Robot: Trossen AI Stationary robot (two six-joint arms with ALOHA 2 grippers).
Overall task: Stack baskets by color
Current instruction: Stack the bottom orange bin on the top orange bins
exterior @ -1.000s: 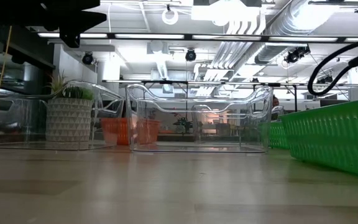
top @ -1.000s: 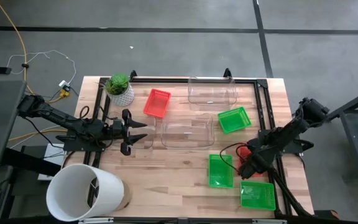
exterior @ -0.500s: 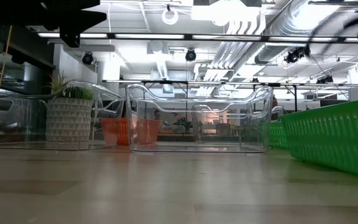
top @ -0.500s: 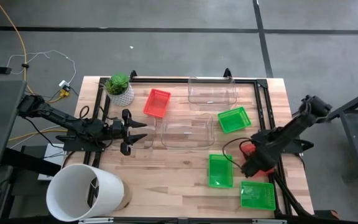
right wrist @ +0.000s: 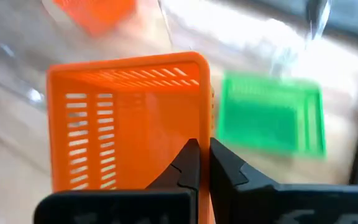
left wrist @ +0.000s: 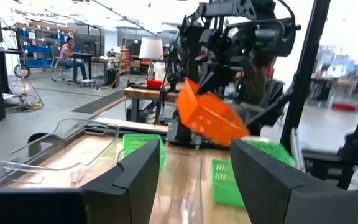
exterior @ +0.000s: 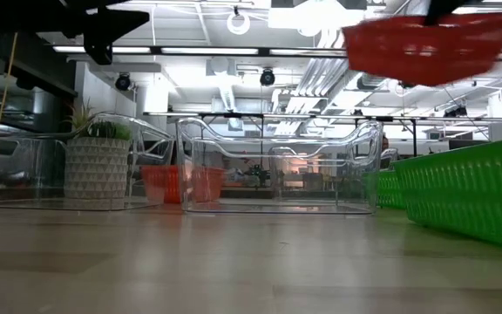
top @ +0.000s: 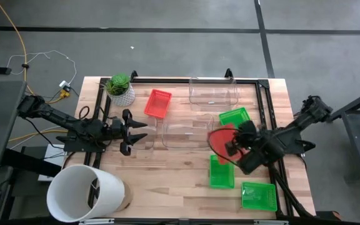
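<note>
- Right gripper (right wrist: 199, 163) has just snapped shut, pinching a red basket's (top: 222, 140) rim, lifting it clear.
- Next: the other red basket (top: 157, 103), far across.
- Left gripper (top: 144, 131) waits, spread.

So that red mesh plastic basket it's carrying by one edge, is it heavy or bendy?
Probably light: the right arm's fingers pinch just one wall of the red mesh plastic basket and it hangs clear of the table. It seems fairly stiff, since it keeps its box shape. Held by one edge, it may swing or tilt.
</note>
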